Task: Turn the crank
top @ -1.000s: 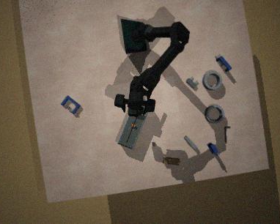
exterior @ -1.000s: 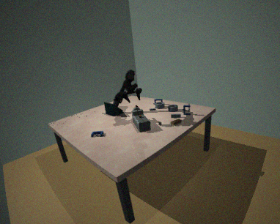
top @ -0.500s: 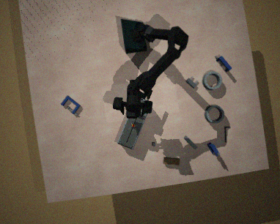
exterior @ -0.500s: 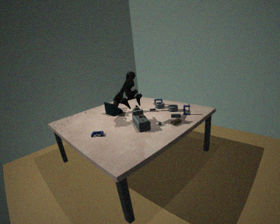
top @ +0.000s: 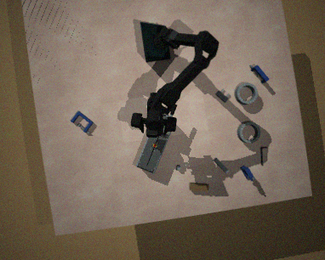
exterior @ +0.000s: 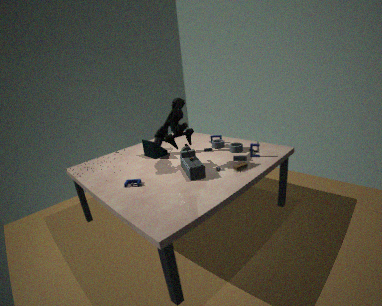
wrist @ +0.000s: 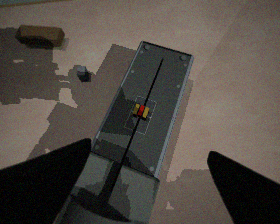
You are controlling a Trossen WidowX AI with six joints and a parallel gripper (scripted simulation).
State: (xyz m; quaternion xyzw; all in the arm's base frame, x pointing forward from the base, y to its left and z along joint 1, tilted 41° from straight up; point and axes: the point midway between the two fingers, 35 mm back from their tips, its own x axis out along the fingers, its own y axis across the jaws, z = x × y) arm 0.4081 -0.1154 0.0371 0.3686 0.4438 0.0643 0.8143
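The grey machine (top: 156,158) (exterior: 194,169) (wrist: 163,95) has a long slotted top plate and a raised housing (wrist: 136,187) at its near end in the wrist view. A small red pointer (wrist: 141,110) (top: 155,145) sits in the slot between two yellow brass marks (wrist: 135,108) (wrist: 146,112). It looks about level with them; exact alignment is too small to tell. My gripper (top: 154,124) (exterior: 183,145) (wrist: 149,150) is open and empty, above the housing end, with a finger towards either side. The crank and handle are hidden in the top view and not visible in the wrist view.
A brown block (top: 199,186) (wrist: 40,36) and a small grey piece (top: 178,167) (wrist: 82,71) lie beside the machine. Two grey rings (top: 237,94) (top: 239,132) and two blue pieces (top: 259,73) (top: 247,172) lie to the right. A blue frame (top: 76,115) lies left.
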